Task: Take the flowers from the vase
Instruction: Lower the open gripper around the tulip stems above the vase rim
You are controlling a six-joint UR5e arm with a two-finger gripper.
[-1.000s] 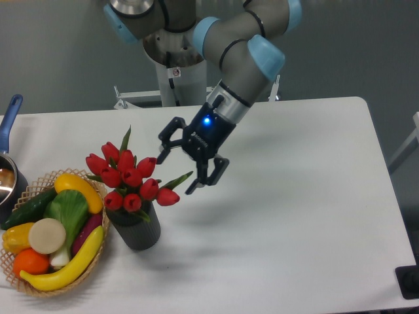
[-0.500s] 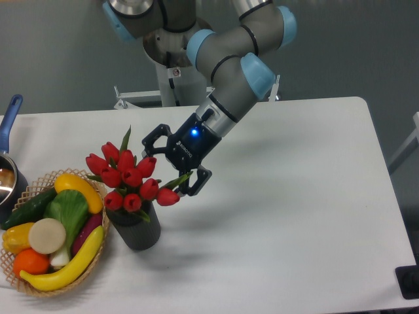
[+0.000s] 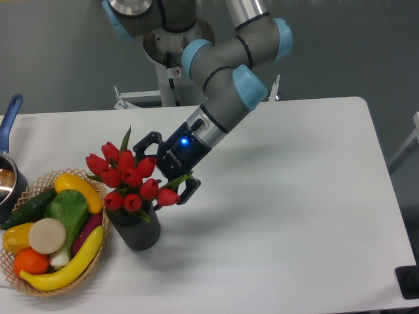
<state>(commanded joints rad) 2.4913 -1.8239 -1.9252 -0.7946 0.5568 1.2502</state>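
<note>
A: Risk entry first. Black two-finger gripper (image 3: 165, 167) sits at the right flank of the bunch of red tulip buds with green leaves (image 3: 129, 176), jaws apart, nothing held. One finger lies by the upper right bud, the other by the lowest right bud. Stems stand in the short dark grey ribbed vase (image 3: 135, 229), near the table's front left.

B: So what fails?

A: My reading: the fingers bracket only the outer buds, not the tied stems. Closing here may pinch one or two heads and a leaf; the bunch could slip or tilt out on the lift. Second, the vase looks light and free-standing on the white table (image 3: 288, 216). A sideways push from the lower finger, or stems dragging at the mouth, may tip it or carry it up.

B: Toward what?

A: Woven wicker basket of toy vegetables and fruit (image 3: 46, 232) stands just beside the vase on its left, rim near touching. A shoved vase goes into it. The blue-handled metal pot (image 3: 8, 163) is further left, at the frame edge.

B: Free room?

A: Right of the vase and above the buds nothing stands in the way. Front table edge is near the vase; a straight upward pull looks safest.
</note>
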